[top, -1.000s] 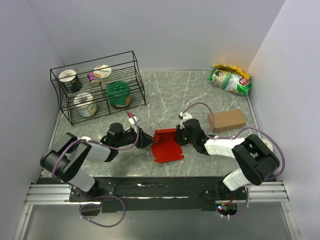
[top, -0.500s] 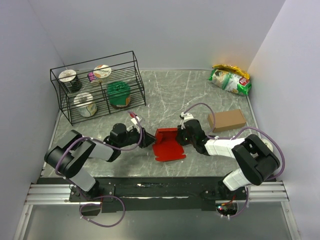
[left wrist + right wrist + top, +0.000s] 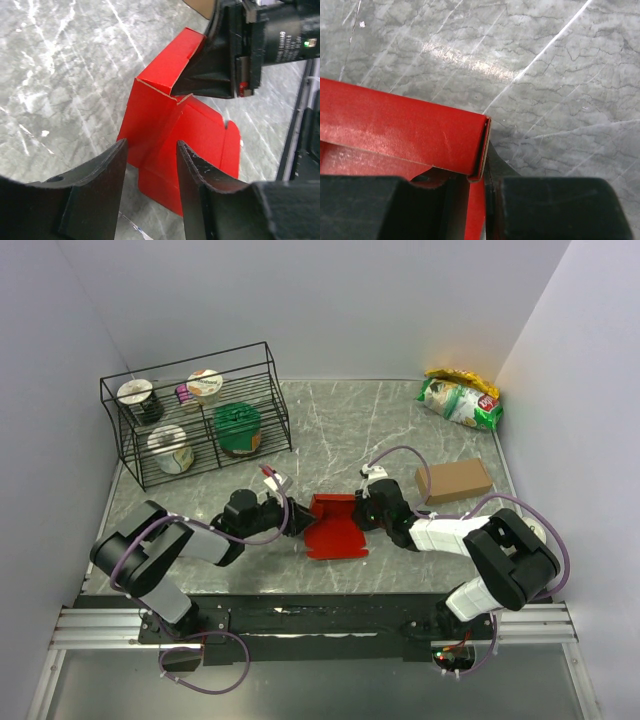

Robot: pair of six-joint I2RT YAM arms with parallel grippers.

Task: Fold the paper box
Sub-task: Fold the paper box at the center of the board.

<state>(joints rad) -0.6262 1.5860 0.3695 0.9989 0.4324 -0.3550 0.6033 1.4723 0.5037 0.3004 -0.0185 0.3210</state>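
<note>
Red paper box (image 3: pixel 333 530), partly folded, wall raised

Soft, even overhead light fills the top view, leaving faint shadows on the grey marbled worktop (image 3: pixel 400 430). In the right wrist view a glare streak crosses the stone at 11 o'clock. The right arm's black fingers (image 3: pixel 555 210) at 6 o'clock blur beside the sharper bright red paper box (image 3: pixel 405 130).

Left arm (image 3: pixel 160 552) and right arm (image 3: pixel 485 540) are built alike: black cylindrical joint housings alternate with white link covers. A purple cable (image 3: pixel 397 452) loops along the outside of each arm. Both bases are fixed to a black plate (image 3: pixel 320 621) on a silver aluminium rail (image 3: pixel 90 626). The left pincer (image 3: pixel 151 145) has matte black fingers (image 3: pixel 95 190) with a grained finish. The right pincer (image 3: pixel 358 510) has a black body carrying small white lettering and a green indicator light (image 3: pixel 306 43).
</note>
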